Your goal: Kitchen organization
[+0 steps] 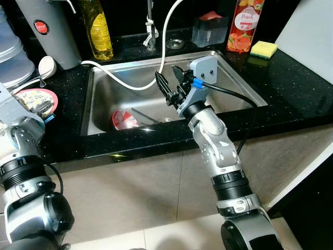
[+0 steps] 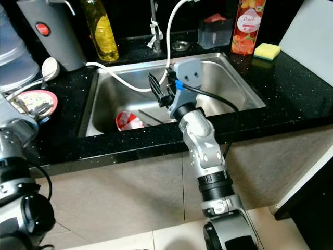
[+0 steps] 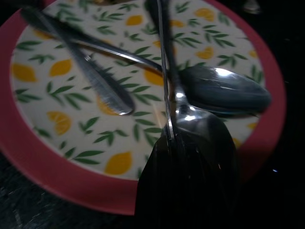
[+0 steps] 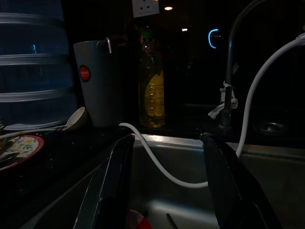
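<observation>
The right claw (image 1: 169, 83) is hovering wide open over the steel sink (image 1: 99, 112), above a red bowl (image 1: 124, 120). The left claw (image 3: 190, 186) is holding a spoon (image 3: 224, 90) on the lemon-patterned plate (image 3: 57, 119) on the bench (image 1: 67, 140).

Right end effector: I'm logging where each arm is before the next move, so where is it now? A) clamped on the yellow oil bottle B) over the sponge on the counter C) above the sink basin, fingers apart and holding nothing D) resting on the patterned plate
C: the right end effector hangs over the steel sink, near the white hose, its fingers spread with nothing between them.
</observation>
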Controlling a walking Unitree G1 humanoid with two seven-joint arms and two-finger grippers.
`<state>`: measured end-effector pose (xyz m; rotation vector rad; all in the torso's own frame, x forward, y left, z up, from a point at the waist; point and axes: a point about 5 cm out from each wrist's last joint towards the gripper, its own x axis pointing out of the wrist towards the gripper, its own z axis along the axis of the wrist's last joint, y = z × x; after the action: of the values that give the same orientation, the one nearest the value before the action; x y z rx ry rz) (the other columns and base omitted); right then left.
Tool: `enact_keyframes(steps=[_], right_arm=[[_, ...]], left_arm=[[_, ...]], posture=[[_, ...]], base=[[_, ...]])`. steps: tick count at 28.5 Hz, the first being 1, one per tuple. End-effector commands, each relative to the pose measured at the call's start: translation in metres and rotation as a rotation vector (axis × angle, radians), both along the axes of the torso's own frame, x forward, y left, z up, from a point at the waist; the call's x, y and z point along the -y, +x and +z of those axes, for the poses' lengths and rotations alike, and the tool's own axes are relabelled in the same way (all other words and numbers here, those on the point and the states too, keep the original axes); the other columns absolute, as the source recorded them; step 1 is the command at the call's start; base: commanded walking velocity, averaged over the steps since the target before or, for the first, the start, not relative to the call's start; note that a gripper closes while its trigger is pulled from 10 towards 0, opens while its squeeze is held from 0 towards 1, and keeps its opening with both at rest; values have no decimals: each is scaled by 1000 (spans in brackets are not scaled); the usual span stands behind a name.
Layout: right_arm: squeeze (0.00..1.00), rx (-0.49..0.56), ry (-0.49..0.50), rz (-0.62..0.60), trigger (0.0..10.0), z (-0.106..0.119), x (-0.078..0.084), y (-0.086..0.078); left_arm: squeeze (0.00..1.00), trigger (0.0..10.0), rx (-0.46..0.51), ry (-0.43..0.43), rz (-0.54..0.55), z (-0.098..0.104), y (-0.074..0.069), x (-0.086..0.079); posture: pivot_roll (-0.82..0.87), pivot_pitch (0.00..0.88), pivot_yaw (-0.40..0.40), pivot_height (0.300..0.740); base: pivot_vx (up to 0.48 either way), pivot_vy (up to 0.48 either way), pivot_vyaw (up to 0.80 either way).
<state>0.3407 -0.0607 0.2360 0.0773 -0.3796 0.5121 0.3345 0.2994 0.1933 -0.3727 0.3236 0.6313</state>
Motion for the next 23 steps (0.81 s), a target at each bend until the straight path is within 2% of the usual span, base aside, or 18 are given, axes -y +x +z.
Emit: enact_keyframes(steps=[1, 2, 3, 4, 8, 9, 11, 12, 13, 15, 16, 17, 18, 22, 23], right_arm=[[0, 2, 4, 14, 10000, 1, -4, 0], [0, 0, 4, 13, 10000, 0, -4, 0], [0, 0, 4, 13, 10000, 0, -4, 0], [0, 2, 1, 14, 10000, 0, -4, 0], [0, 6, 3, 13, 10000, 2, -4, 0], [0, 6, 4, 10, 10000, 2, -3, 0], [0, 1, -2, 1, 10000, 0, -1, -1], [0, 0, -3, 1, 10000, -1, -1, -1], [0, 0, -3, 1, 10000, -1, -1, -1], [0, -2, -8, 0, 10000, -3, -1, -2], [0, -2, -8, 0, 10000, -3, -1, -2], [0, -3, -9, 0, 10000, -3, -1, -2], [0, -2, -6, -4, 10000, -2, 0, -2], [0, 0, -4, -6, 10000, -1, 0, -2], [0, -3, -6, -6, 10000, -2, 0, -2]], left_arm=[[0, 10000, 55, 147, -29, 20, 0, -2], [0, 10000, 85, 196, -50, 28, 2, 1], [0, 10000, 85, 196, -50, 28, 2, 1], [0, 10000, 122, 254, -84, 38, 4, 5], [0, 10000, 209, 379, -197, 59, 11, 24], [0, 10000, 224, 399, -221, 63, 12, 29], [0, 10000, 250, 381, -343, 66, 18, 50], [0, 10000, 257, 365, -412, 66, 20, 62], [0, 10000, 257, 365, -412, 66, 20, 62], [0, 10000, 252, 342, -566, 60, 24, 90], [0, 10000, 252, 342, -566, 60, 24, 90], [0, 10000, 219, 334, -642, 52, 26, 104], [0, 10000, 136, 339, -716, 33, 27, 122], [0, 10000, 93, 375, -742, 18, 26, 131], [0, 10000, 99, 346, -746, 15, 26, 134]], posture=[[186, 0, 70, 740], [183, 0, 70, 740], [183, 0, 70, 740], [178, 0, 72, 740], [172, 0, 75, 740], [172, 0, 75, 740], [172, 0, 75, 740], [168, 0, 80, 740], [168, 0, 80, 740], [168, 0, 80, 740], [168, 0, 80, 740], [168, 0, 80, 740], [161, 0, 83, 740], [154, 0, 86, 740], [158, 0, 85, 740]], base=[[0, 0, 0], [0, 0, 0], [0, 0, 0], [0, 0, 0], [0, 0, 0], [0, 0, 0], [0, 0, 0], [0, 0, 0], [0, 0, 0], [0, 0, 0], [0, 0, 0], [0, 0, 0], [0, 0, 0], [0, 0, 0], [0, 0, 0]])
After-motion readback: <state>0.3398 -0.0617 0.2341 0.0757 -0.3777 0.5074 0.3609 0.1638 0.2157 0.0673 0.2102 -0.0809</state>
